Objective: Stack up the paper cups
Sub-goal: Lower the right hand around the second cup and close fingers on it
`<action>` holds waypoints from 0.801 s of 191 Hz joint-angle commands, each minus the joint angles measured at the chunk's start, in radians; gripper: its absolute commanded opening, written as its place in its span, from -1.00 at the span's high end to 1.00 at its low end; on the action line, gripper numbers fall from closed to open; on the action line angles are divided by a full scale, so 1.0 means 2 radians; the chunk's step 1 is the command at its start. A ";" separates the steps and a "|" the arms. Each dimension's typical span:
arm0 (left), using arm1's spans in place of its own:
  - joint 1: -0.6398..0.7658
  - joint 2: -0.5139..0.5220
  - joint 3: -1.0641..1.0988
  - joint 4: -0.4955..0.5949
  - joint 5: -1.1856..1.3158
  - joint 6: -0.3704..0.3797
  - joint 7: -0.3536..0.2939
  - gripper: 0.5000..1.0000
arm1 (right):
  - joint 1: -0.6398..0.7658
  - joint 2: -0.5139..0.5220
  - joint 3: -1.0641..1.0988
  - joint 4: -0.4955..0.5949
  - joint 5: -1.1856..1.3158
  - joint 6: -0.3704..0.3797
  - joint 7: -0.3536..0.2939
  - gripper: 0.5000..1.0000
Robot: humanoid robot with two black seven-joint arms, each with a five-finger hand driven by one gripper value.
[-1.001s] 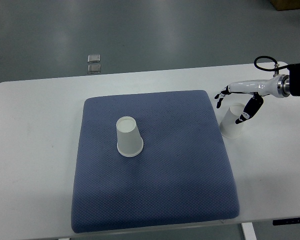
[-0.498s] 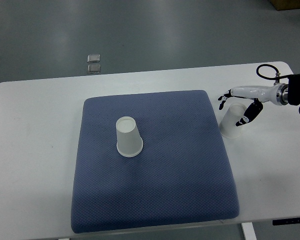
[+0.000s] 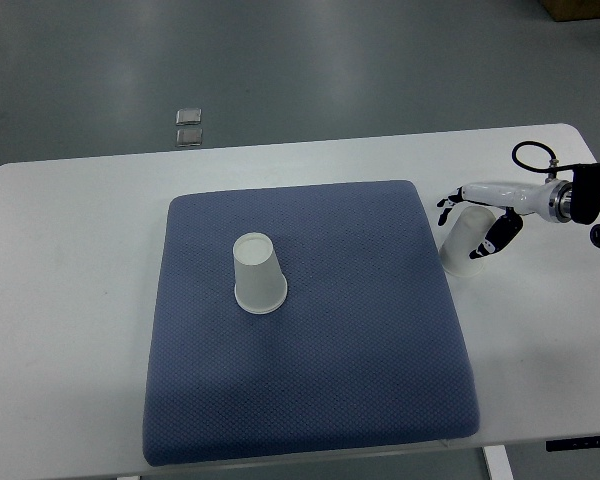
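- Top view: an upside-down white paper cup [image 3: 259, 274] stands left of centre on the blue padded square mat [image 3: 360, 380], base up so a second cup can drop over it.
- A second inverted white paper cup [image 3: 462, 243] stands on the white table [image 3: 70, 300], just beside the mat's right edge.
- From the right, the white-and-black right hand [image 3: 477, 218] brackets that cup, fingers above, thumb against its side; whether the grip has closed, I cannot tell.
- Judged: grasping this cup precedes lifting it leftward onto the mat cup.
- No left arm shows.
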 commanded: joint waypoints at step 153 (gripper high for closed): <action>0.000 0.000 0.000 0.000 0.000 0.000 0.000 -1.00 | -0.015 0.015 -0.006 -0.032 -0.006 -0.028 0.003 -0.62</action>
